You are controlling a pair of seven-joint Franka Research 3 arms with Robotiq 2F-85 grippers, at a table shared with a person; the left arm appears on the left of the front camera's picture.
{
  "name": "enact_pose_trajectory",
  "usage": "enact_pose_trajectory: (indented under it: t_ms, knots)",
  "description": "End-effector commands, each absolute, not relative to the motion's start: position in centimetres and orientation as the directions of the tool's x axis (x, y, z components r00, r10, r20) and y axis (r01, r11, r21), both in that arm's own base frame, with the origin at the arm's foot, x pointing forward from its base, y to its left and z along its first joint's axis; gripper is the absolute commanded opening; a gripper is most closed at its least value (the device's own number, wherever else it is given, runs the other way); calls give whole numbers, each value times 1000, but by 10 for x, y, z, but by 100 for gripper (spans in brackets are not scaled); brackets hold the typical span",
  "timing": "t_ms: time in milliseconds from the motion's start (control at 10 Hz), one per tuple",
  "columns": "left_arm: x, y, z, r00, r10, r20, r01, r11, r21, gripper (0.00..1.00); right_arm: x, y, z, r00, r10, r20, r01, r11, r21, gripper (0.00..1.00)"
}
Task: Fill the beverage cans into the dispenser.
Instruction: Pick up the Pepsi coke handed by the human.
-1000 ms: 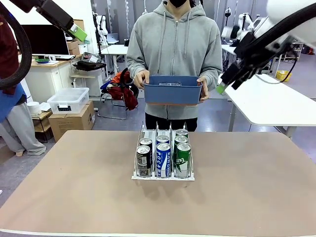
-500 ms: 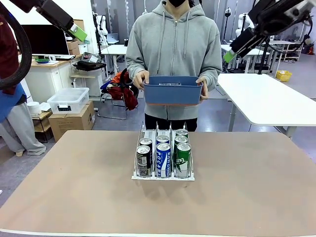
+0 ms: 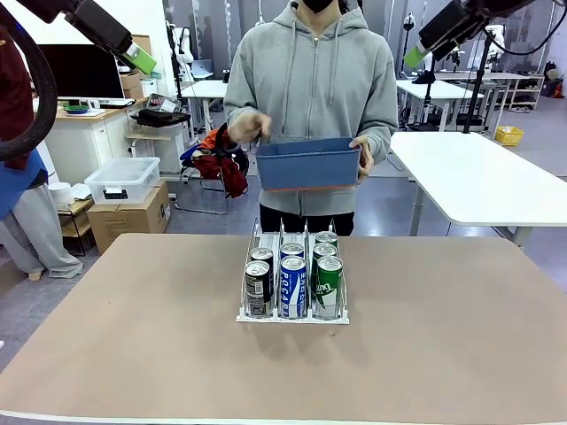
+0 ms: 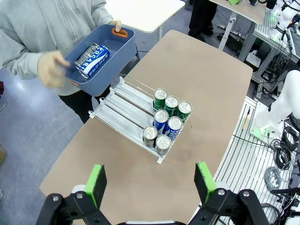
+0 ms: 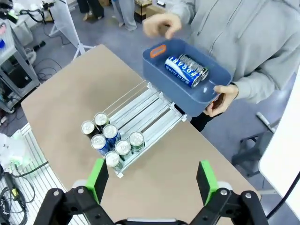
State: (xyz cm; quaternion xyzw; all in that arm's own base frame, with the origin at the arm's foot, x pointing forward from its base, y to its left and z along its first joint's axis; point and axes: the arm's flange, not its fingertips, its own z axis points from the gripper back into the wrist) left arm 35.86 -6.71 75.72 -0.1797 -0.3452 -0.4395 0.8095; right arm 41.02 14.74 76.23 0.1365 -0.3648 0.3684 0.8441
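The dispenser (image 3: 291, 315) stands at the middle of the tan table, with several beverage cans (image 3: 292, 285) upright at its front: black-and-silver left, blue-and-white middle, green right. From above, the dispenser (image 4: 120, 105) (image 5: 149, 110) has bare lanes behind the cans (image 4: 168, 116) (image 5: 110, 140). A person holds a blue bin (image 3: 307, 164) by one hand (image 3: 363, 151); a blue-and-white can (image 4: 92, 56) (image 5: 184, 69) lies in it. The other hand (image 3: 244, 127) hovers beside the bin. My left gripper (image 3: 139, 58) (image 4: 150, 180) and right gripper (image 3: 415, 55) (image 5: 152, 177) hang open, high above the table.
The tan table (image 3: 443, 336) has wide bare areas on both sides of the dispenser. A white table (image 3: 483, 181) stands behind on the right. On the floor at the left sits a cardboard box with a clear storage box (image 3: 122, 180) on top.
My right arm has swung up from beside the person to the top right. The person's hand has let go of the bin's side and lifted, tilting the bin slightly.
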Motion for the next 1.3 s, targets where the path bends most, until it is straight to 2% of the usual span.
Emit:
enact_pose_trajectory:
  t_ms: [0, 100, 1200]
  knots:
    - [358, -67, 757, 375, -587, 717, 836, 549, 13, 100, 419, 146, 765, 479, 491, 727, -720, 694, 6, 100]
    - [358, -67, 757, 375, -587, 717, 836, 549, 13, 100, 410, 147, 762, 462, 522, 716, -722, 691, -38, 100]
    - [358, -67, 757, 375, -587, 717, 836, 549, 13, 100, 410, 147, 762, 462, 522, 716, -722, 691, -38, 100]
